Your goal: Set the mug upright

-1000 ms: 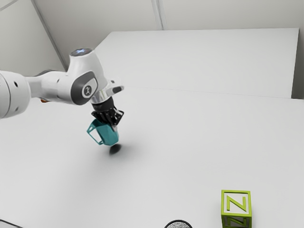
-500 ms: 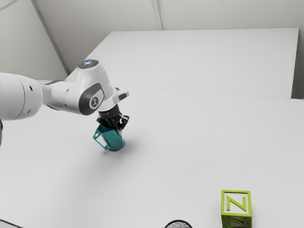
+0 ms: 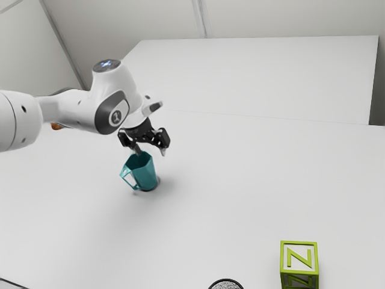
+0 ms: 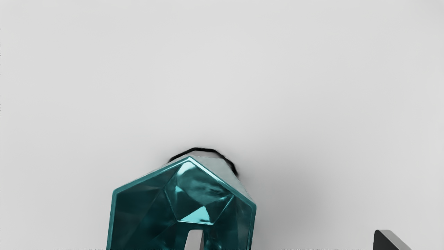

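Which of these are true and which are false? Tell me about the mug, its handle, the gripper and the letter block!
1. The mug is teal. True.
2. The mug's mouth faces down at the table. False: its mouth faces up.
3. The gripper has its fingers spread apart. True.
4. The handle sticks out toward the exterior view's right. False: it sticks out toward that view's left.
5. The block shows a letter Z. True.
6. The block is inside the mug. False: it sits on the table, well away from the mug.
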Robot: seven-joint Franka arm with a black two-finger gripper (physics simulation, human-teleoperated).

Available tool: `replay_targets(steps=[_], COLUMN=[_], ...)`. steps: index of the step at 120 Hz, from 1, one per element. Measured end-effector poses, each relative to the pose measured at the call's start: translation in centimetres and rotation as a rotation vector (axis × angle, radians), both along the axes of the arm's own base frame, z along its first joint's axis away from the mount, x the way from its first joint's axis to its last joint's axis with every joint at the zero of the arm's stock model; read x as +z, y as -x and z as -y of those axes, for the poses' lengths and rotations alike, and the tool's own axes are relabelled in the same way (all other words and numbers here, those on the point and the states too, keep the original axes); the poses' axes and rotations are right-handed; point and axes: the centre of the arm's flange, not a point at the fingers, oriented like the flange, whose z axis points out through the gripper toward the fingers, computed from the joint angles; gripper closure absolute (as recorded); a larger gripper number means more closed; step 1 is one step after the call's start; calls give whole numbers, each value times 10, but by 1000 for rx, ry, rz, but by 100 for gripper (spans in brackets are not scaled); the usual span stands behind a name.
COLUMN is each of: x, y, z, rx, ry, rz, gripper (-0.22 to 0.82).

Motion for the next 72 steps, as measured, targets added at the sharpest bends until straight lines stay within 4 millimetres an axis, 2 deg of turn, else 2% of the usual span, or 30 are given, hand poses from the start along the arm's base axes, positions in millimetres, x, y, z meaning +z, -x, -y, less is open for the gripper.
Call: replay_targets(steps=[20, 40, 61, 72], x=[55, 87, 148, 173], y=[-5, -11, -17, -13], z=[8, 13, 15, 14], rx=[-8, -19, -27, -30], ry=[-2, -6, -11, -19], rz=[26, 21, 32, 27], gripper=[4, 2, 1, 0])
